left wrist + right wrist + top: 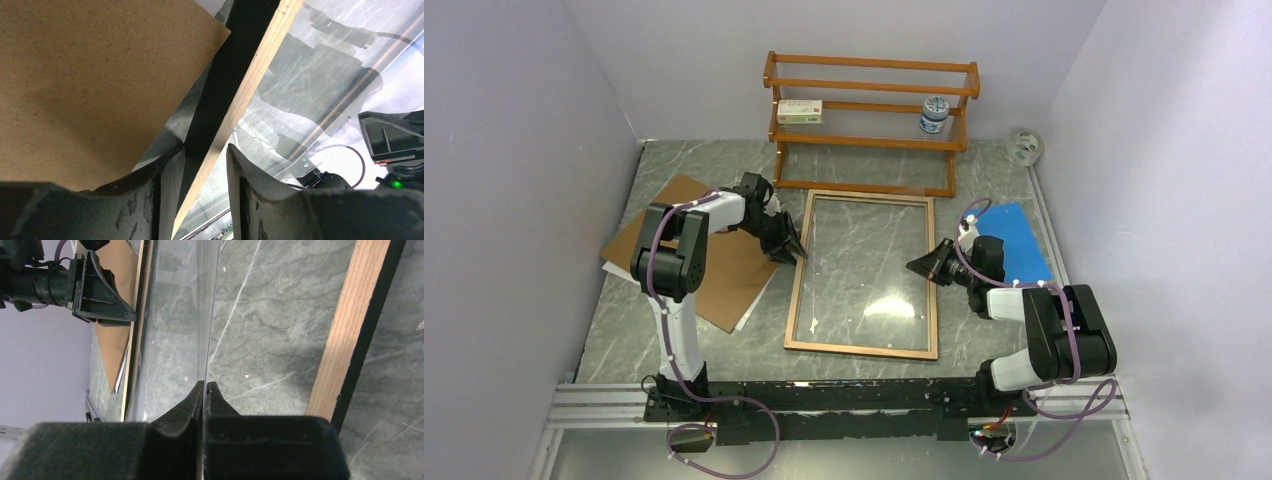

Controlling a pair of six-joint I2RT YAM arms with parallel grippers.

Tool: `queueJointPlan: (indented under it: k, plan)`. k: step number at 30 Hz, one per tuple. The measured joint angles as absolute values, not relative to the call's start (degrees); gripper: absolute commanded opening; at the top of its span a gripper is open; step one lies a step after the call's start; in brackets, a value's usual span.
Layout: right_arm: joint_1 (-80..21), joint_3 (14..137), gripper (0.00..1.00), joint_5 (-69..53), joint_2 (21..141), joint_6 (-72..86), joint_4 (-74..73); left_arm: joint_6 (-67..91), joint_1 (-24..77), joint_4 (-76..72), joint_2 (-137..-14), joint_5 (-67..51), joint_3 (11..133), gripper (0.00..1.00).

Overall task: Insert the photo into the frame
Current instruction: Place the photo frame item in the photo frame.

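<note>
Photo [746, 320] isn't in yet. Best I can tell, it's the white sheet peeking out from under the brown board [694, 250] near the left edge of the table [614, 340]. The frame [861, 348] lies back side up in the middle of the table. The left claw [789, 248] looks clamped across the frame's left rail, toward the far end. The right claw [205, 385] is pinched almost flat on a thin clear edge. I read that as the bendy plastic pane [175, 315], with its right side raised off the rail.

My worries:
- That's a tiny bite on slick plastic. Any tilt or jerk could let the pane slide out and smack the rail or the table, so scratches or a crease.
- If the left claw lets the frame skid, the pane could bind in its groove.
- Both claws are busy and the board sits on top of the photo. Dragging the photo out from under could crease it.
</note>
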State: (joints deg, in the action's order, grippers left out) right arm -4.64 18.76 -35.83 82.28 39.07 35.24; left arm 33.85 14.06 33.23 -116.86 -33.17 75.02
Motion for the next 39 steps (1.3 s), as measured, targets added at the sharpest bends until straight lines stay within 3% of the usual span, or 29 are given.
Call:
queueJointPlan:
  k: [10, 22, 25, 29, 33, 39]
  plan:
    - [-4.71, 18.61, 0.00, -35.99, 82.26, 38.48, 37.60, 33.87, 14.06, 33.23, -116.99, -33.19, 75.02, 0.44]
    - [-4.80, 18.92, 0.51, -34.89, 82.65, 38.30, 36.75, 33.91, 14.06, 33.28, -117.16, -33.54, 75.16, 0.46]
    - [-4.89, 19.75, 0.69, -34.22, 81.58, 38.06, 33.69, 33.93, 14.09, 33.41, -117.16, -33.61, 75.31, 0.49]
    - [-5.04, 22.24, 0.83, -32.75, 78.26, 37.12, 27.59, 33.98, 14.39, 33.95, -117.16, -33.43, 75.90, 0.54]
    - [-5.30, 26.79, 0.90, -28.93, 73.91, 34.11, 17.32, 33.69, 14.96, 35.73, -117.40, -32.77, 77.60, 0.63]
    - [-5.37, 32.53, 0.91, -19.25, 68.71, 30.96, 3.53, 32.53, 16.12, 40.58, -118.17, -29.19, 81.60, 0.71]
